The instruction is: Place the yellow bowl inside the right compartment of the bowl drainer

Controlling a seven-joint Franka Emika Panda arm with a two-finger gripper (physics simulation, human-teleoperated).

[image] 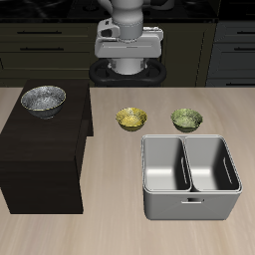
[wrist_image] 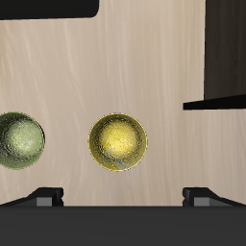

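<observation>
Yellow bowl point(wrist_image: 118, 141) | untouched on worktop point(image: 120, 234) behind drainer point(image: 191, 177) | fingers point(wrist_image: 46, 197) apart above | best: descend centred, pinch rim

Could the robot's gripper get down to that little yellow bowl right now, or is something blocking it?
Probably yes. The yellow bowl sits alone on bare table with nothing over it, apart from the green bowl and the bowl drainer. The gripper looks open.

- We see a green bowl point(image: 186, 120) on the table point(image: 110, 224), farther back than the tub.
- We see a silver bowl point(image: 43, 99) atop a dark cabinet point(image: 40, 159).
</observation>
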